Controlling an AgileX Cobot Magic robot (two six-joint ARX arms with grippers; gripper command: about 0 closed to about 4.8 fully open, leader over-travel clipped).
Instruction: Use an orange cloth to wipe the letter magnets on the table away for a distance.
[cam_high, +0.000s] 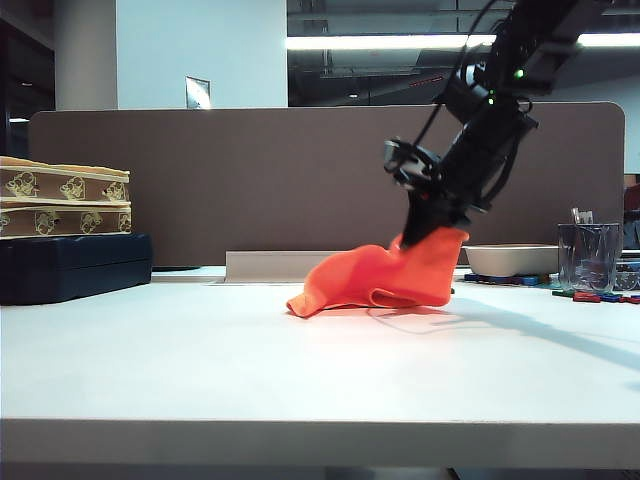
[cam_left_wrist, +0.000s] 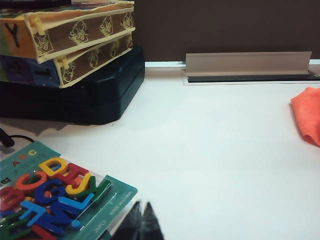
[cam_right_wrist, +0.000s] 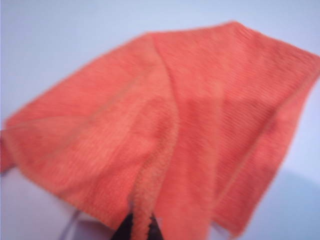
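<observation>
The orange cloth (cam_high: 375, 278) trails on the white table (cam_high: 200, 360) right of centre, with one corner lifted. My right gripper (cam_high: 422, 232) points down from the upper right and is shut on that raised corner; in the right wrist view a fold of the orange cloth (cam_right_wrist: 165, 135) is pinched between the dark tips of the right gripper (cam_right_wrist: 141, 222). My left gripper (cam_left_wrist: 141, 215) is shut on nothing, low over the table beside a sealed pack of coloured letter magnets (cam_left_wrist: 50, 195). An edge of the orange cloth (cam_left_wrist: 307, 115) shows far off in that view. Small coloured pieces (cam_high: 598, 296), probably letter magnets, lie at the far right.
Two patterned boxes (cam_high: 65, 200) are stacked on a dark case (cam_high: 75, 268) at the left. A brown divider panel (cam_high: 250, 170) closes the back, with a grey cable cover (cam_high: 270, 265) at its foot. A white bowl (cam_high: 510, 260) and a glass (cam_high: 588, 255) stand at the right.
</observation>
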